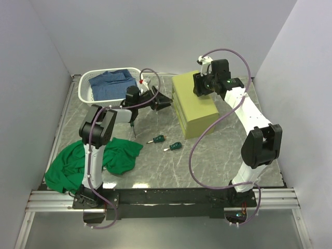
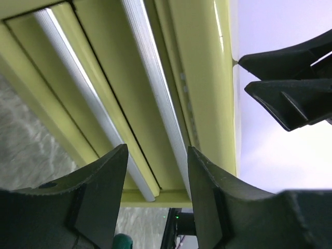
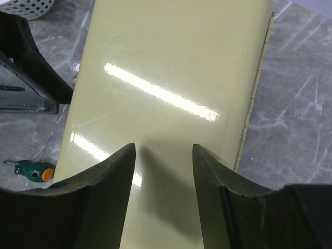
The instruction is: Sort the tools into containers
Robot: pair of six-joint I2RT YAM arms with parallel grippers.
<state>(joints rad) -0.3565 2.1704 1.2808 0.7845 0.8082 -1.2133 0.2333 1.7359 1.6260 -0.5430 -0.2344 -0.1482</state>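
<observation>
Visibly two stubby screwdrivers (image 1: 158, 139) (image 1: 176, 146), one tool chest (image 1: 196, 104).

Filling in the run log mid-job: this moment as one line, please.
left gripper open, facing tool chest drawers | right gripper open above chest lid | two stubby screwdrivers on table | nothing held

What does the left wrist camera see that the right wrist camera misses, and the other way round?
Only the left wrist view shows the silver-trimmed drawer fronts and the right gripper, open, past the chest's top edge. Only the right wrist view shows the chest's flat top with the hinge along one side, and a corner of the white basket. Both show the olive-yellow tool chest and the grey marble table.
</observation>
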